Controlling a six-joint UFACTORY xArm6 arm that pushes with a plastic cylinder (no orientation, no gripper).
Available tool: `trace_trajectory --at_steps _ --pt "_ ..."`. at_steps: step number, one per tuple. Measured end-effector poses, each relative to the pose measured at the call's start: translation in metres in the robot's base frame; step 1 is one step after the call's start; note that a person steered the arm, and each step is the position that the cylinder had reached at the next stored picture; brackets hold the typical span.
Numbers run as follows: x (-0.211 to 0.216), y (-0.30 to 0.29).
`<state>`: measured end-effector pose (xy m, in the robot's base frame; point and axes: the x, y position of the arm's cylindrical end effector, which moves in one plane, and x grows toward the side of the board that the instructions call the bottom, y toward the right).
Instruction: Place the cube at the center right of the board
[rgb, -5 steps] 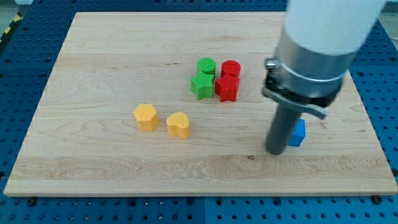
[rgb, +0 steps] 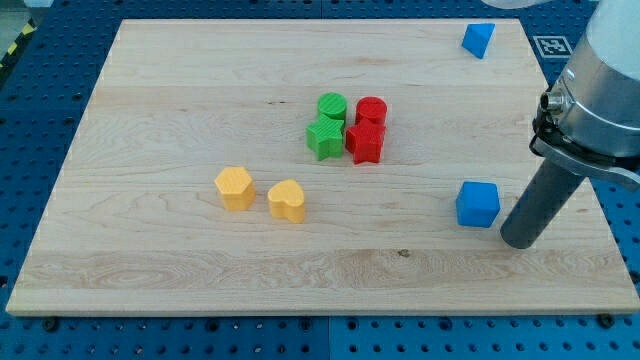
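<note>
Your tool is a bare rod, no jaws, holding nothing. My tip (rgb: 520, 240) sits on the bench (rgb: 180, 100) just to the view's right of the blue cube (rgb: 478, 204), a narrow gap between them, not touching as far as you can see. The cube rests in the lower right part of the bench, a bit below mid-height.

Around it: a blue triangular block (rgb: 479, 39) near the top right corner, well apart. At centre, a tight cluster: green cylinder (rgb: 332, 105) above a green star-like block (rgb: 325, 137), red cylinder (rgb: 371, 109) above a red star-like block (rgb: 365, 143). Further left, a yellow hexagonal block (rgb: 235, 187) and a yellow heart block (rgb: 287, 200), side by side. Nothing lies between the cube and the right edge but the rod itself.
</note>
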<state>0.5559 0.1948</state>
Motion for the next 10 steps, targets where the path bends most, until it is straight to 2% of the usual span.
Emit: trace_trajectory --at_steps 3,5,6,7,8,9,10 --pt "0.000 0.014" --pt "-0.010 -0.074" --pt "-0.015 -0.008" --pt "-0.015 0.025" --pt "-0.020 -0.004" --pt "-0.033 -0.007" --pt "-0.036 0.035"
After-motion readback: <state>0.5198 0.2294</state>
